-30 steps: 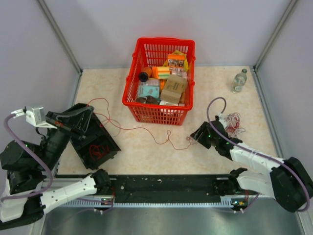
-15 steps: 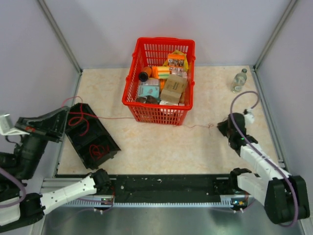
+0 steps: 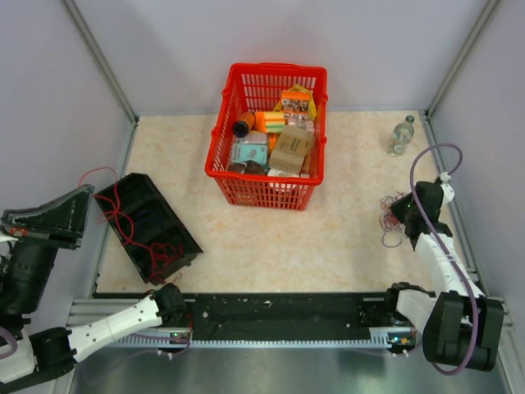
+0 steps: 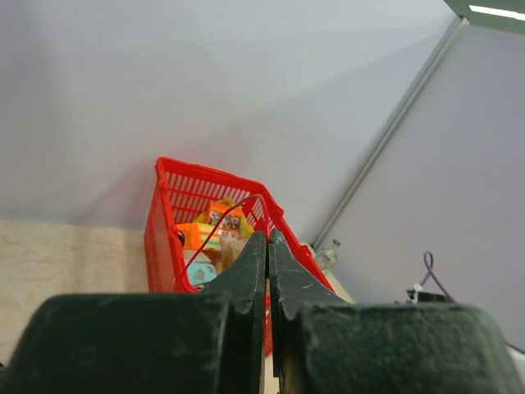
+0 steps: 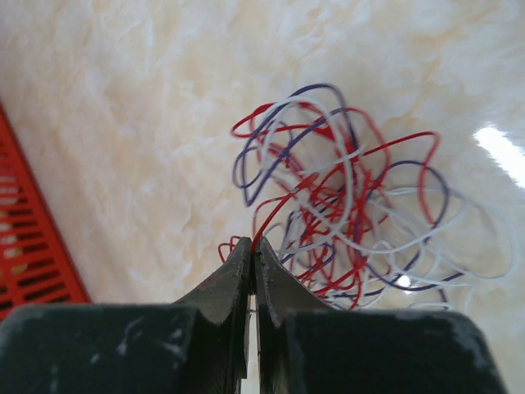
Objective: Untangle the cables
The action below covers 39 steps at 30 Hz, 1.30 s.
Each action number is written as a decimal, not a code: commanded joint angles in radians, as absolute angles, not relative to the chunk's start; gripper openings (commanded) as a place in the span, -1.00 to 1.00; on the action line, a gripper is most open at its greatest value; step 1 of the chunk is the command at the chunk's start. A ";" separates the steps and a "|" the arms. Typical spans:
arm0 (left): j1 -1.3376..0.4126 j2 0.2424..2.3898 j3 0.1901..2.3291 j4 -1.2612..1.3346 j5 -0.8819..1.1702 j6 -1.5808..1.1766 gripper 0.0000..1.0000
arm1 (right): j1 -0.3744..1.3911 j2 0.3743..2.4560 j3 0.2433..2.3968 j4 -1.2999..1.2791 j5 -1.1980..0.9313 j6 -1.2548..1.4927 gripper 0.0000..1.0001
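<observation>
The cables lie as a small loose tangle of red, whitish and dark violet wires on the beige table, near the right wall. My right gripper is at the tangle's left edge, shut on one red strand that rises from its tips; from above it sits right beside the tangle. Another long red cable drapes over the black tray and runs up to my left gripper, raised at the far left. In the left wrist view that gripper is shut on this red wire, which arches away from its tips.
A red basket full of boxes stands at the back centre. A clear plastic bottle stands at the back right. Grey walls close in left, right and behind. A black rail runs along the near edge between the arm bases.
The right gripper has moved right to the tangle and shut on a red strand. The left arm pulled further left, and the red wire stretched across the table now lies over the tray.
</observation>
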State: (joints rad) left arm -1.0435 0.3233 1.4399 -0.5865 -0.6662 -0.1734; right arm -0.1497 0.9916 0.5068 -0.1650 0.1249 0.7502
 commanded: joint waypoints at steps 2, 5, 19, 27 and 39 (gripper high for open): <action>-1.052 0.432 1.370 -0.526 -0.503 -0.274 -1.00 | -0.091 0.967 0.564 -0.144 -0.078 0.635 -1.00; -1.052 0.477 1.318 -0.441 -0.399 -0.328 -1.00 | -0.031 0.939 0.563 -0.164 -0.075 0.574 -1.00; -1.052 0.661 1.419 -0.319 -0.249 -0.353 -1.00 | -0.026 0.910 0.509 -0.138 -0.095 0.548 -1.00; -1.052 0.827 1.584 -0.267 -0.126 -0.338 -1.00 | -0.026 0.934 0.496 -0.113 -0.115 0.555 -1.00; -1.054 0.926 1.724 -0.152 -0.071 -0.328 -1.00 | -0.028 0.942 0.488 -0.095 -0.120 0.555 -1.00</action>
